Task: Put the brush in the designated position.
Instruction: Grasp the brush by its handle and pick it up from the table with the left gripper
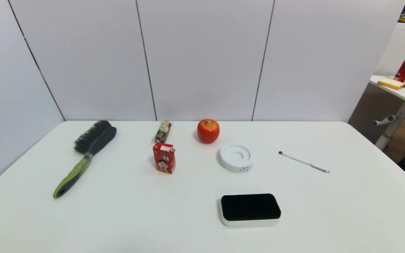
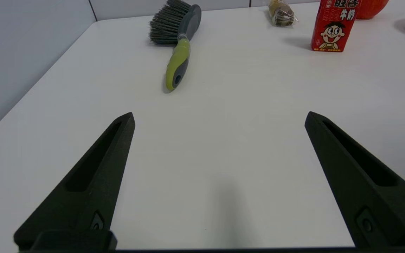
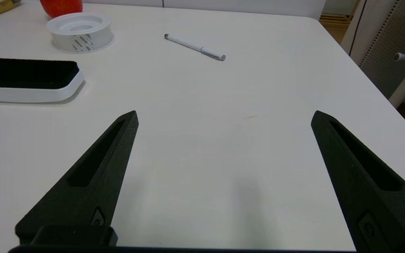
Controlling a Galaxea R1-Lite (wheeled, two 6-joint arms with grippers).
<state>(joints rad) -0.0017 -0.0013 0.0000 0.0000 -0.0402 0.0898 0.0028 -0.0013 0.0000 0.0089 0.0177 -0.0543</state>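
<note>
While I watch, brush (image 1: 85,155) lying at ten o'clock, dish (image 1: 237,156) holding nothing at one o'clock, left gripper (image 2: 219,117) fingers spread, right gripper (image 3: 224,116) fingers spread.

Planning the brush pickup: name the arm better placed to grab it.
Left, probably. The brush lies on the table's left side, straight ahead of the open left gripper; the right gripper faces the pen.

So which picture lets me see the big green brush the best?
The head view: the whole brush lies there in full, bristles to handle tip, on the table's left side. The left wrist view shows it too, farther off beyond the open left tool. The right wrist view does not show it.
</note>
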